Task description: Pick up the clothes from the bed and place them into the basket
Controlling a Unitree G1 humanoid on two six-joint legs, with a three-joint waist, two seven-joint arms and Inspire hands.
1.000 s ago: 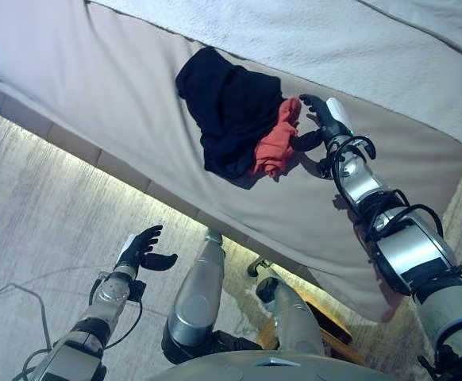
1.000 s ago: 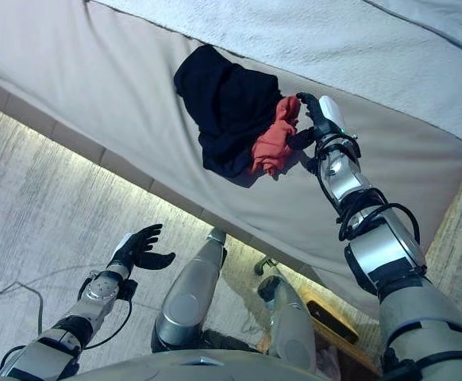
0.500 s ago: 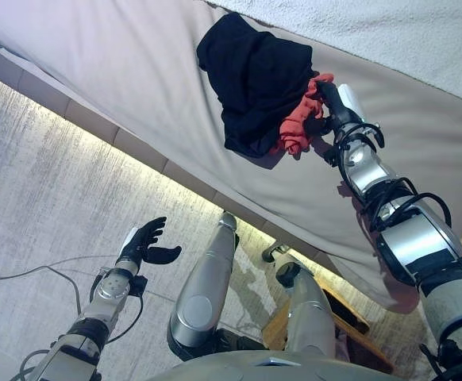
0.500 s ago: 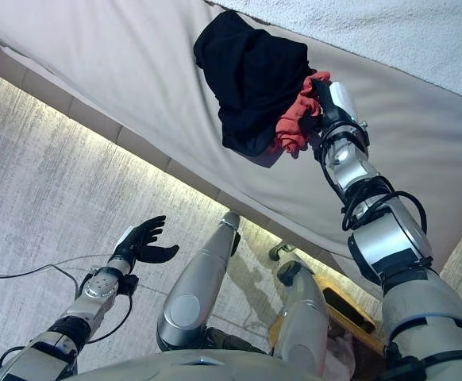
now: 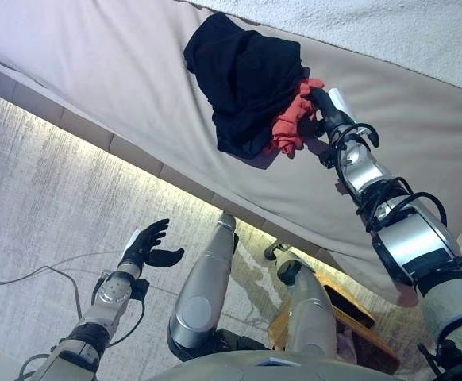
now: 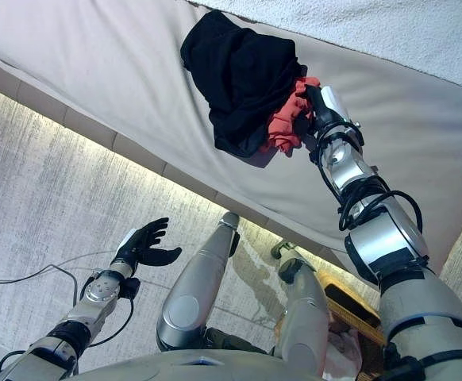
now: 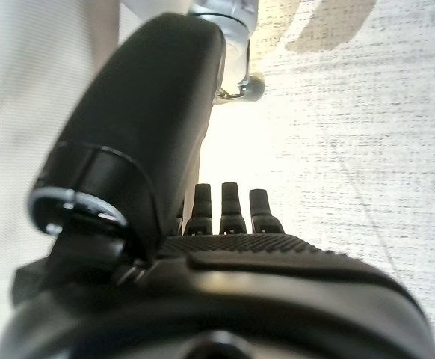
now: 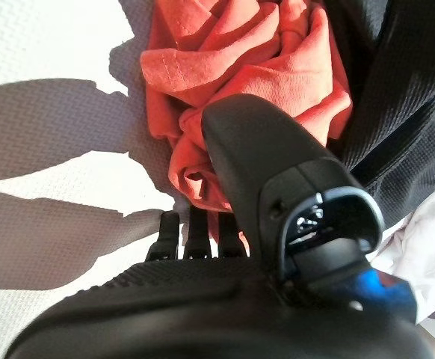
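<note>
Much of the upper frame is the beige bed (image 5: 120, 71), with pale streaked floor (image 5: 40, 198) at lower left. A black garment (image 5: 247, 79) lies heaped at upper centre, a smaller red garment (image 5: 293, 121) touching its right edge. The right robot hand (image 5: 326, 111) presses into the red cloth; its wrist view alone shows the thumb over the folds, fingers open beside them. The left robot hand (image 5: 148, 246) hangs relaxed and open at lower left.

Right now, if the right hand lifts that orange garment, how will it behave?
Probably floppy: the orange garment lies crumpled in soft folds, so it should sag and drape from the right hand. It looks light, thin knit. It touches the black garment along one side, so it may drag that one with it.
</note>
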